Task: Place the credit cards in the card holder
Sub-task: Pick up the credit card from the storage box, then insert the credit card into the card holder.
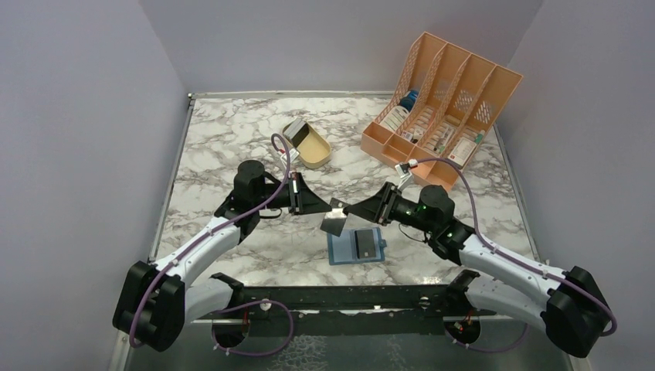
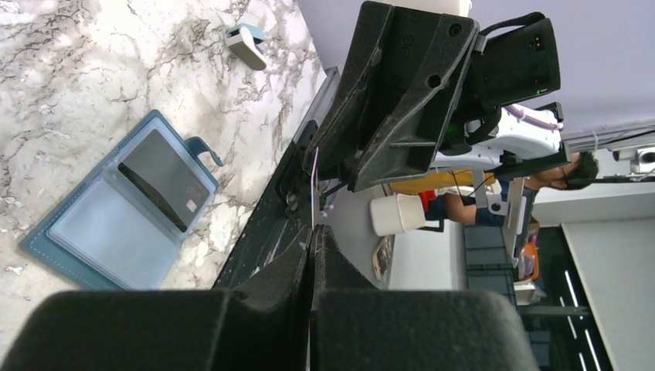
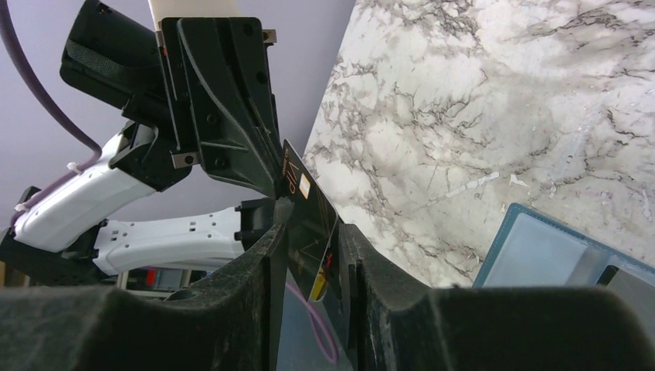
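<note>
The pale blue card holder (image 1: 344, 251) lies open on the marble near the front edge, with a dark credit card (image 1: 363, 242) in its right pocket; the left wrist view shows the holder (image 2: 100, 232) and that card (image 2: 164, 179) too. Above it and to the left, a second credit card (image 1: 334, 222) hangs in the air. My left gripper (image 1: 326, 206) is shut on its edge, the fingers (image 2: 293, 270) pressed together on the thin card. My right gripper (image 3: 309, 228) faces it, open, its fingers straddling the dark card (image 3: 307, 202) with gaps on both sides.
A tan oval tray (image 1: 311, 147) sits behind the left gripper. An orange slotted file rack (image 1: 440, 100) with bottles and packets stands at the back right. A small white object (image 1: 403, 166) lies in front of the rack. Grey walls close in three sides.
</note>
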`<state>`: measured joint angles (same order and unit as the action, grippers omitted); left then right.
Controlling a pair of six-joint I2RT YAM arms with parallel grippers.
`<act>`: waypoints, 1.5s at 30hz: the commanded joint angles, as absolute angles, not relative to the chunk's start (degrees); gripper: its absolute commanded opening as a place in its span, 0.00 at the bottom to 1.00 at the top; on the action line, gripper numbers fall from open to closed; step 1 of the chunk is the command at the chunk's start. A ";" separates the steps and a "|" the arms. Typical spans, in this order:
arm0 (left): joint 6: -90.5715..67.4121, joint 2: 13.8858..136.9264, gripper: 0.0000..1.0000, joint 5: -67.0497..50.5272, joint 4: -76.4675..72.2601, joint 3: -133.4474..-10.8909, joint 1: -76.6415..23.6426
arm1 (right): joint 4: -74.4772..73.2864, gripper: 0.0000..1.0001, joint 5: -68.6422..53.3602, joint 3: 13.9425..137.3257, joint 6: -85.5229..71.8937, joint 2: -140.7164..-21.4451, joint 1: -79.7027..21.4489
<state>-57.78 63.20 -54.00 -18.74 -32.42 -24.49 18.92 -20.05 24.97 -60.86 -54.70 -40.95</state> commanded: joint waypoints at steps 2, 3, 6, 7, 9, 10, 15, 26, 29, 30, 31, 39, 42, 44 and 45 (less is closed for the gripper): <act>-60.56 61.62 0.00 -55.83 -23.13 -30.64 -24.70 | 24.39 0.30 -23.60 25.16 -61.55 -57.22 -41.35; -60.71 61.67 0.00 -55.81 -23.26 -30.44 -24.72 | 24.66 0.30 -23.78 25.14 -61.67 -57.59 -41.39; -61.16 61.47 0.00 -55.92 -23.76 -30.19 -24.77 | 26.11 0.29 -24.24 24.85 -62.07 -58.28 -41.40; -61.30 61.36 0.00 -55.82 -23.88 -30.07 -24.74 | 26.49 0.28 -24.28 24.95 -61.99 -58.34 -41.40; -61.59 61.41 0.00 -55.88 -24.20 -30.01 -24.77 | 26.76 0.26 -24.17 25.11 -61.94 -58.55 -41.36; -61.69 61.47 0.00 -55.90 -24.36 -29.98 -24.83 | 26.79 0.25 -24.17 25.13 -61.95 -58.61 -41.38; -62.09 61.75 0.00 -55.56 -24.60 -29.16 -24.84 | 28.36 0.08 -24.45 24.45 -62.06 -58.83 -41.40; -61.39 60.79 0.51 -52.95 -24.17 -26.11 -24.83 | 19.51 0.01 -20.50 23.03 -56.61 -54.51 -41.40; -60.58 61.41 0.52 -51.22 -22.69 -25.16 -24.81 | 12.03 0.01 -17.09 24.61 -52.54 -53.40 -41.40; -60.05 61.77 0.50 -50.50 -22.03 -24.74 -24.84 | 9.63 0.01 -16.24 25.23 -51.43 -53.58 -41.40; -59.21 62.24 0.48 -49.68 -21.02 -24.54 -24.87 | 7.74 0.01 -15.59 26.12 -49.79 -53.82 -41.40; -44.62 65.60 0.18 -39.51 -3.65 -28.27 -25.18 | -0.80 0.01 -11.94 30.54 -41.41 -59.96 -41.33; -43.46 68.05 0.00 -38.54 -3.47 -28.46 -25.43 | -2.99 0.01 -11.78 32.59 -39.50 -62.65 -40.98; -43.33 69.86 0.00 -37.49 -3.76 -28.61 -26.29 | -4.40 0.01 -11.80 33.78 -38.59 -64.02 -40.77; -43.37 70.74 0.00 -36.50 -3.94 -28.65 -26.93 | -4.88 0.01 -11.89 34.19 -38.32 -64.47 -40.47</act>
<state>-47.16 67.85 -41.25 -6.17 -27.00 -25.17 -0.75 -13.93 30.83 -42.39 -62.89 -41.15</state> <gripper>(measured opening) 0.010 0.012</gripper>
